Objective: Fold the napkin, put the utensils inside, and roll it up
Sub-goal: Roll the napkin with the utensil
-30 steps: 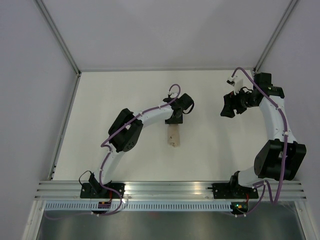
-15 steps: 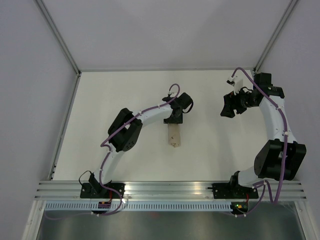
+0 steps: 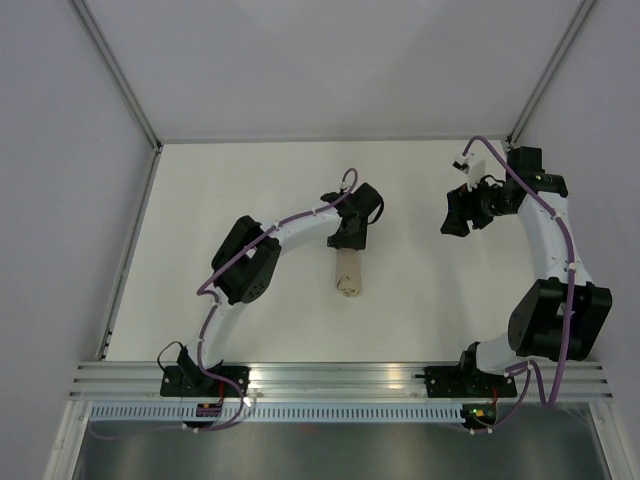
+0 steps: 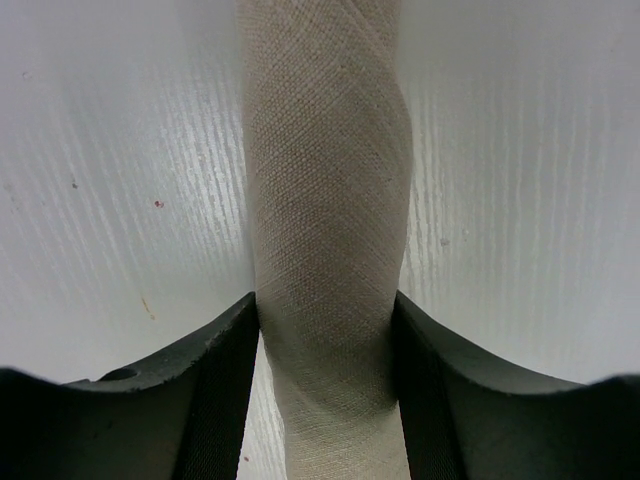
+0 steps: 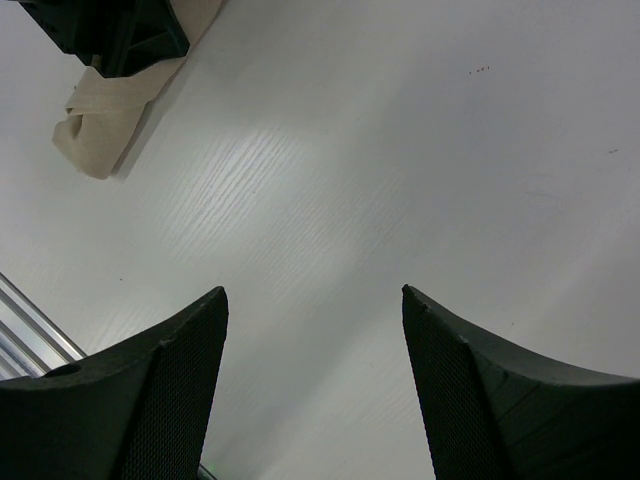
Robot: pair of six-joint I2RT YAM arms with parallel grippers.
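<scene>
The napkin (image 3: 348,275) lies on the white table as a slim beige roll, pointing toward the arms. In the left wrist view the roll (image 4: 325,200) runs up between the black fingers. My left gripper (image 3: 350,240) (image 4: 325,330) straddles its far end, open. The right pad touches the cloth, and a thin strip of table shows beside the left pad. The utensils are hidden. My right gripper (image 3: 455,222) (image 5: 315,300) hangs open and empty over bare table to the right. From there the napkin's near end (image 5: 100,110) shows at the upper left.
Grey walls with metal posts (image 3: 120,85) close the table on three sides. An aluminium rail (image 3: 330,380) carrying both arm bases runs along the near edge. Purple cables follow both arms.
The left jaws have eased apart a little around the roll, and the roll has shifted slightly on the table. The right arm has not moved.
</scene>
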